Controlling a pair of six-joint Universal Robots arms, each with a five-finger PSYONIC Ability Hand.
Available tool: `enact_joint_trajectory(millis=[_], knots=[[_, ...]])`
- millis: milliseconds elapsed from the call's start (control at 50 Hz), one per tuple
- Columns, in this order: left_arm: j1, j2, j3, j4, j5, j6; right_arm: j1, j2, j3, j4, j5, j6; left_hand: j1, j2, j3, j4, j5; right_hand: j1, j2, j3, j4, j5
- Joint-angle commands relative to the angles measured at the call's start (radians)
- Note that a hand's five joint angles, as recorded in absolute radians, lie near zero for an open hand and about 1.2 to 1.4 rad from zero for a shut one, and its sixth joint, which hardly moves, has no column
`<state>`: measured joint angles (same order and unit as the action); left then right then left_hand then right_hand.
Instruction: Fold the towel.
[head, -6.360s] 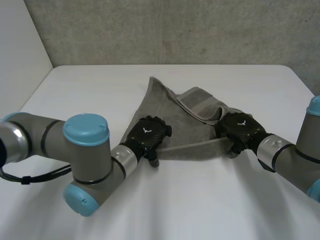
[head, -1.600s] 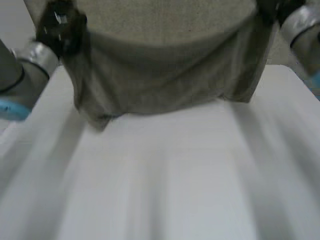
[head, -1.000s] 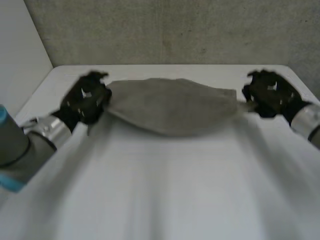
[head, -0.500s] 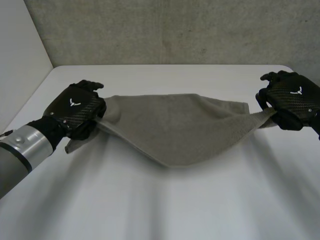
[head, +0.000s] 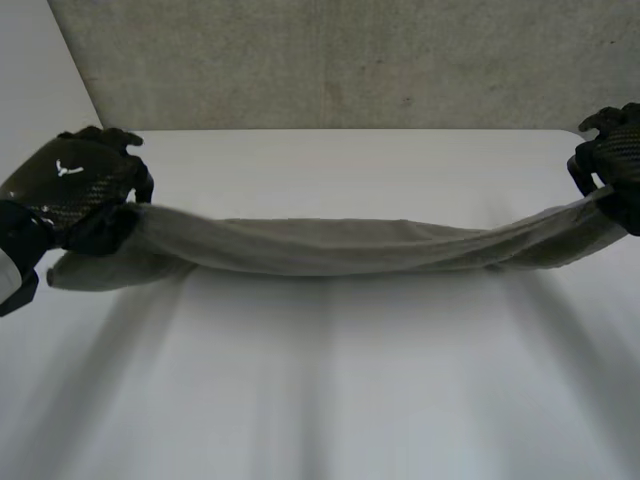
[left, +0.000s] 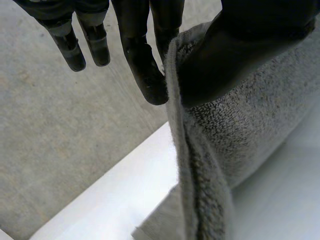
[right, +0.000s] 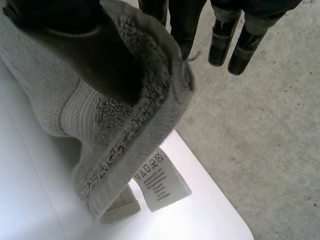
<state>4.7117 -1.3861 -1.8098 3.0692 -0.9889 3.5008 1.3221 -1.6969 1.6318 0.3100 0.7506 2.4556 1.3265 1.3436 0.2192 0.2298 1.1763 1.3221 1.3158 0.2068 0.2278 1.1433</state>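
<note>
The left robot hand (head: 72, 190) is black woven carbon with a small white emblem. The right robot hand (head: 612, 152) is the same glossy black.

The towel (head: 330, 247) spans over the table (head: 330, 390)!
Left end at the left hand (head: 75, 190), right end at the right hand (head: 612, 150).

One towel (head: 330, 245), grey, bearing one white care label (right: 159, 181) at its right end. Two black robot hands, the left hand (head: 68, 188) at the left, the right hand (head: 614, 152) at the right. One white table (head: 330, 400)
</note>
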Motion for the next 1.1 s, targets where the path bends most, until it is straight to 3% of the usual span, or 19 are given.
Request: enact_joint_trajectory(millis=[20, 60, 100, 120, 160, 200, 260, 420, 580, 780, 1100], knots=[[-0.001, -0.192, 0.044, 0.052, -0.007, 0.006, 0.063, 0.198, -0.007, -0.051, 0.027, -0.061, 0.07, 0.053, -0.045, -0.055, 0.045, 0.074, 0.08, -0.032, -0.053, 0.078], [-0.013, -0.272, 0.076, 0.065, -0.014, 0.01, 0.108, 0.261, -0.041, -0.051, 0.07, -0.092, 0.07, 0.053, -0.045, -0.055, 0.045, 0.074, 0.08, -0.032, -0.053, 0.078], [-0.021, -0.349, 0.113, 0.071, -0.017, 0.01, 0.182, 0.417, -0.128, -0.046, 0.182, -0.148, 0.07, 0.053, -0.045, -0.055, 0.045, 0.074, 0.08, -0.032, -0.053, 0.078], [-0.031, -0.419, 0.156, 0.071, -0.017, 0.01, 0.183, 0.418, -0.128, -0.046, 0.182, -0.148, 0.07, 0.053, -0.045, -0.055, 0.045, 0.074, 0.08, -0.032, -0.053, 0.078], [-0.045, -0.499, 0.205, 0.071, -0.017, 0.012, 0.239, 0.567, -0.24, -0.043, 0.28, -0.174, 0.07, 0.053, -0.045, -0.055, 0.045, 0.074, 0.08, -0.032, -0.053, 0.078], [-0.067, -0.656, 0.32, 0.068, -0.022, 0.012, 0.262, 0.632, -0.297, -0.039, 0.32, -0.173, 0.07, 0.053, -0.045, -0.055, 0.045, 0.074, 0.08, -0.032, -0.053, 0.078], [-0.076, -0.719, 0.374, 0.066, -0.036, 0.012, 0.292, 0.73, -0.39, -0.038, 0.354, -0.167, 0.07, 0.053, -0.045, -0.055, 0.045, 0.074, 0.08, -0.032, -0.053, 0.078], [-0.12, -0.91, 0.588, 0.077, -0.142, 0.015, 0.328, 0.853, -0.558, -0.072, 0.38, -0.044, 0.07, 0.053, -0.045, -0.055, 0.045, 0.074, 0.08, -0.032, -0.053, 0.078], [-0.147, -0.953, 0.645, 0.161, -0.148, 0.012, 0.367, 0.941, -0.639, -0.218, 0.45, 0.023, 0.07, 0.053, -0.045, -0.055, 0.045, 0.074, 0.08, -0.032, -0.053, 0.078], [-0.176, -1.018, 0.671, 0.307, -0.154, 0.014, 0.391, 1.04, -0.727, -0.258, 0.483, 0.026, 0.07, 0.053, -0.045, -0.055, 0.045, 0.074, 0.08, -0.032, -0.053, 0.078], [-0.18, -1.107, 0.748, 0.318, -0.165, 0.017, 0.401, 1.163, -0.863, -0.29, 0.533, 0.025, 0.07, 0.053, -0.045, -0.055, 0.045, 0.074, 0.08, -0.032, -0.053, 0.078]])
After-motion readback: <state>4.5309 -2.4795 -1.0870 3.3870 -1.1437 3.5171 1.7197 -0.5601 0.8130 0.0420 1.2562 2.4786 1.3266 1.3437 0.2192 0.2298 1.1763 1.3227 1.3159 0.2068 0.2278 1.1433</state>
